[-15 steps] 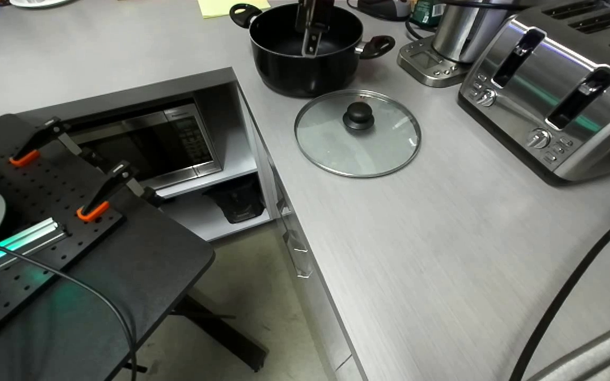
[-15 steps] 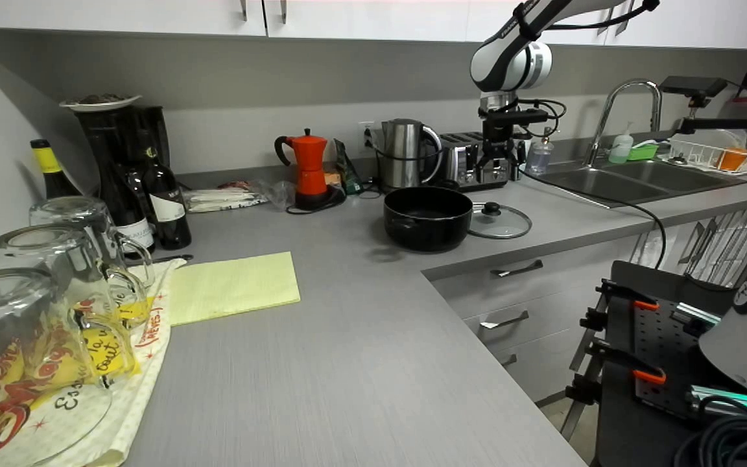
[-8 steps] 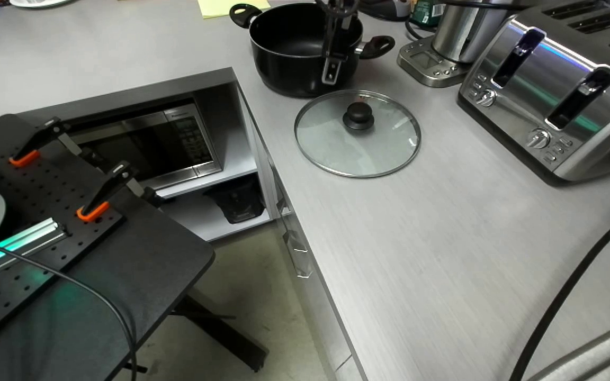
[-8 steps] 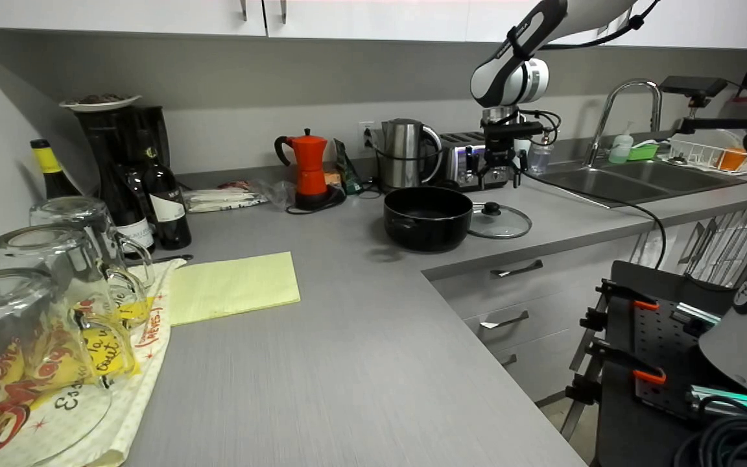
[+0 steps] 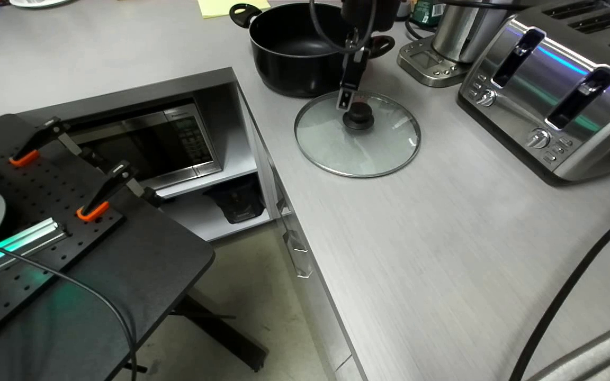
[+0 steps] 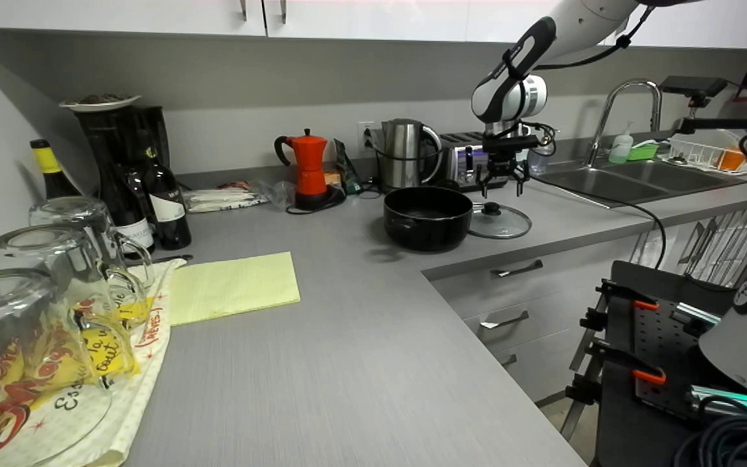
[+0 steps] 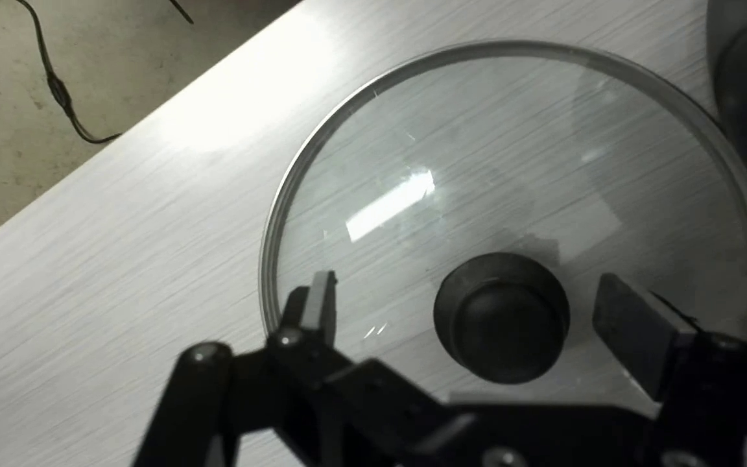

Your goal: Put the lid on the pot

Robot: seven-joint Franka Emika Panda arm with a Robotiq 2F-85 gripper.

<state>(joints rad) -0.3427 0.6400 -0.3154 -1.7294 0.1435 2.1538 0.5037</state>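
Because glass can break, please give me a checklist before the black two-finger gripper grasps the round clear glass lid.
1. Black two-finger gripper open: ok.
2. Round black knob between the fingers in the wrist view: ok.
3. Fingertips around the knob: not ok; in an exterior view they look above it.
4. Round clear glass lid flat on the grey counter: ok.
5. Lid apart from the squat round black pot: cannot tell.
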